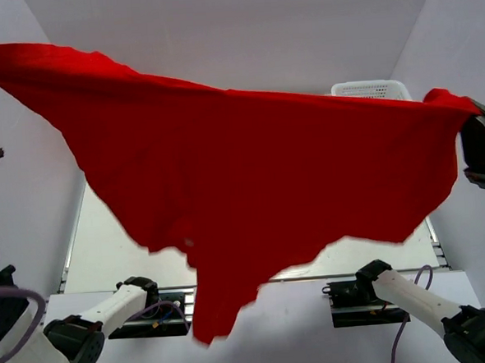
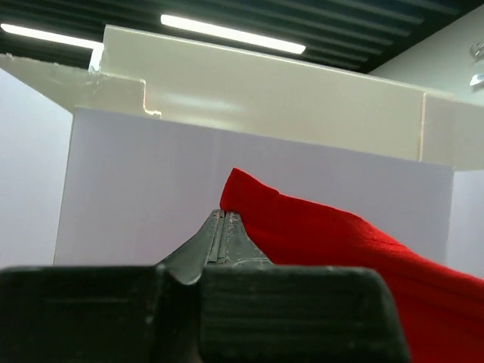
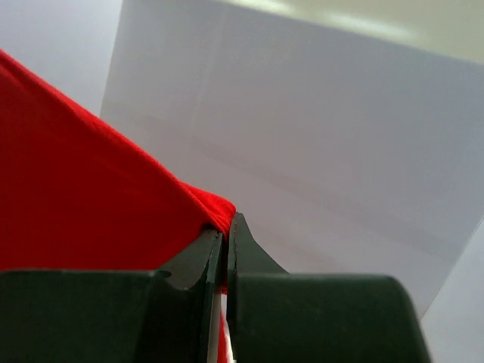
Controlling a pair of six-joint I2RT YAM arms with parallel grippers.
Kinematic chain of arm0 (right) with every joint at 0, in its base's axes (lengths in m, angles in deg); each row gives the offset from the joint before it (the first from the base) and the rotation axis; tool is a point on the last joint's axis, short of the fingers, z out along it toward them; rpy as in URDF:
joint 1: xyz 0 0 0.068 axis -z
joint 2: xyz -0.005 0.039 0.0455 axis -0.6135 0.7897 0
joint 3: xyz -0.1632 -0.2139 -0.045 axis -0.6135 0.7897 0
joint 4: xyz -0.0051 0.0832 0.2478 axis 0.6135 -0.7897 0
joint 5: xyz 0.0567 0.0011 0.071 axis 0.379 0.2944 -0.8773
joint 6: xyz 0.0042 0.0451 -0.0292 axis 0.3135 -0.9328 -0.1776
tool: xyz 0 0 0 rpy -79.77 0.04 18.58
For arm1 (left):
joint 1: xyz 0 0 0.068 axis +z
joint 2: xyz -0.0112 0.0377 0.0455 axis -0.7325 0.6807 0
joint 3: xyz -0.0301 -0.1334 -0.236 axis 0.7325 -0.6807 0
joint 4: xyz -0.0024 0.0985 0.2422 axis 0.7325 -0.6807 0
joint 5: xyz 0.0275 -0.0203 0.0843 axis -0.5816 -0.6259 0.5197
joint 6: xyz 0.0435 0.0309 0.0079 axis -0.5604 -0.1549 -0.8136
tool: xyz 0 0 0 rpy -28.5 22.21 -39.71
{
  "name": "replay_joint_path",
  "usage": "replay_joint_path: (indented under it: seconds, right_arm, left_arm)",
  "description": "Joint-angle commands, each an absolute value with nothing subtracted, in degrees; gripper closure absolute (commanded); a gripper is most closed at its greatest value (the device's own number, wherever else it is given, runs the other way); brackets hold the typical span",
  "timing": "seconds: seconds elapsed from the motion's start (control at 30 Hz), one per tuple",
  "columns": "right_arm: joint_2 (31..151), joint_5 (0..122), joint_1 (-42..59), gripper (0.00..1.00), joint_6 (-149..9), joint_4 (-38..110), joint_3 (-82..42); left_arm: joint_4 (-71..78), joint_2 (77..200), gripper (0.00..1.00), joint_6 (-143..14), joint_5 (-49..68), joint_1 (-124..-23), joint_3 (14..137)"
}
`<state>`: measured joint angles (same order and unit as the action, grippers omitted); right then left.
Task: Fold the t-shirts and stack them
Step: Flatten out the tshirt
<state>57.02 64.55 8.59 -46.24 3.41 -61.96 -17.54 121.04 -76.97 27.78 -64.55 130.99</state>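
While red t-shirt [image 1: 258,172] hangs aloft, left pincer [image 2: 224,227], right pincer [image 3: 225,234] each clenched on its edge

- Looks like a robotics lab cell.
- Boxed in by plain white panels [image 1: 217,35] around a pale worktop [image 1: 107,255].
- Lit by strip lights [image 2: 231,34] under a dark slatted ceiling [image 2: 340,19].
- Fitted with black arm mounts [image 1: 347,303] bolted along the worktop's near edge.

no writing, label, brand or number can be read in any view. a small pale speck [image 1: 188,242] low on the red t-shirt [image 1: 258,172] may be a tag, but it is too small to tell.
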Motion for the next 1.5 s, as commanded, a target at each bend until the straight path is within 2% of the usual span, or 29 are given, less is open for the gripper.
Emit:
replay_joint_path:
  seconds: [0.0, 0.03, 0.13, 0.17, 0.2, 0.23, 0.27, 0.37, 0.4, 0.47, 0.5, 0.53, 0.57, 0.6, 0.63, 0.67, 0.7, 0.73, 0.83, 0.97, 1.07, 1.2, 1.33, 1.47]
  right_arm:
    - [57.6, 72.8, 9.1, 1.00, -45.2, 8.2, -56.1]
    - [57.5, 75.7, 9.2, 1.00, -45.5, 10.4, -49.5]
    - [57.9, 85.8, 9.1, 1.00, -46.6, 20.4, -41.5]
    - [58.5, 88.0, 9.0, 1.00, -46.8, 22.1, -32.0]
    - [59.8, 93.2, 9.2, 1.00, -47.5, 23.7, -29.1]
    - [61.7, 94.7, 9.2, 1.00, -48.2, 26.3, -21.3]
    - [63.0, 96.1, 9.3, 1.00, -50.9, 28.4, -18.9]
    - [72.4, 100.0, 10.2, 1.00, -55.7, 33.9, -9.9]
    - [80.8, 99.7, 11.0, 1.00, -58.2, 35.0, -9.1]
    - [87.2, 95.9, 12.2, 0.83, -60.2, 35.3, -8.9]
    - [93.9, 95.4, 12.9, 0.70, -61.2, 35.2, -9.8]
    - [100.5, 92.8, 13.2, 0.42, -61.2, 34.7, -14.8]
    - [106.8, 93.1, 13.4, 0.21, -61.0, 33.9, -17.2]
    - [109.3, 93.5, 14.0, 0.11, -62.0, 29.2, -19.9]
    - [111.6, 92.8, 14.1, 0.10, -62.5, 27.4, -27.8]
    - [115.4, 92.4, 14.2, 0.10, -62.6, 25.3, -28.9]
    - [115.9, 91.6, 14.4, 0.10, -62.3, 25.6, -29.8]
    - [116.1, 90.5, 14.7, 0.10, -62.1, 26.5, -30.2]
    - [114.8, 88.8, 15.1, 0.10, -60.9, 27.3, -29.7]
    - [114.1, 86.7, 15.3, 0.10, -61.4, 24.9, -29.7]
    - [113.6, 84.9, 15.6, 0.10, -64.1, 22.3, -28.3]
    - [111.8, 84.9, 15.8, 0.10, -67.4, 18.8, -25.8]
    - [110.1, 81.1, 16.2, 0.10, -70.7, 17.2, -20.3]
    - [110.3, 79.5, 16.6, 0.10, -73.5, 16.9, -16.7]
  left_arm:
    - [-17.8, 127.1, 1.00, -79.9, 34.6, -63.5, 127.9]
    - [-17.8, 128.3, 1.00, -79.9, 35.6, -63.5, 126.1]
    - [-14.3, 130.4, 1.00, -79.9, 40.4, -64.3, 116.7]
    - [-11.8, 132.1, 1.00, -79.9, 41.0, -64.3, 111.2]
    - [-10.7, 133.2, 1.00, -79.2, 41.1, -64.3, 108.5]
    - [-9.6, 134.6, 1.00, -79.2, 40.5, -63.5, 105.8]
    - [-8.4, 136.3, 1.00, -77.8, 41.4, -63.5, 101.4]
    - [-5.6, 147.2, 1.00, -76.4, 42.8, -63.5, 96.0]
    - [-5.5, 155.1, 1.00, -76.4, 42.8, -63.5, 96.0]
    - [-6.6, 164.4, 1.00, -75.9, 43.4, -62.9, 98.8]
    - [-8.3, 169.5, 1.00, -74.8, 44.3, -62.9, 102.0]
    - [-14.6, 175.0, 0.90, -74.1, 45.7, -62.9, 111.3]
    - [-18.3, 185.6, 0.85, -74.1, 45.7, -62.3, 117.2]
    - [-22.7, 190.5, 0.72, -73.2, 45.7, -62.3, 123.5]
    - [-29.0, 194.4, 0.56, -73.2, 44.3, -62.3, 134.1]
    - [-30.8, 197.5, 0.49, -73.2, 43.8, -62.3, 137.7]
    - [-31.4, 200.0, 0.34, -73.8, 41.3, -62.3, 139.3]
    - [-29.1, 199.5, 0.01, -73.8, 40.6, -62.3, 137.6]
    - [-23.0, 194.8, 0.00, -73.8, 34.1, -62.3, 129.5]
    - [-24.9, 193.3, 0.00, -73.2, 32.0, -62.3, 128.0]
    - [-24.6, 188.2, 0.00, -71.4, 29.9, -62.3, 121.3]
    - [-22.8, 180.6, 0.00, -69.6, 31.8, -62.3, 106.1]
    - [-26.5, 172.1, 0.00, -66.3, 30.5, -63.5, 96.1]
    - [-28.6, 170.7, 0.00, -64.0, 26.3, -63.5, 86.0]
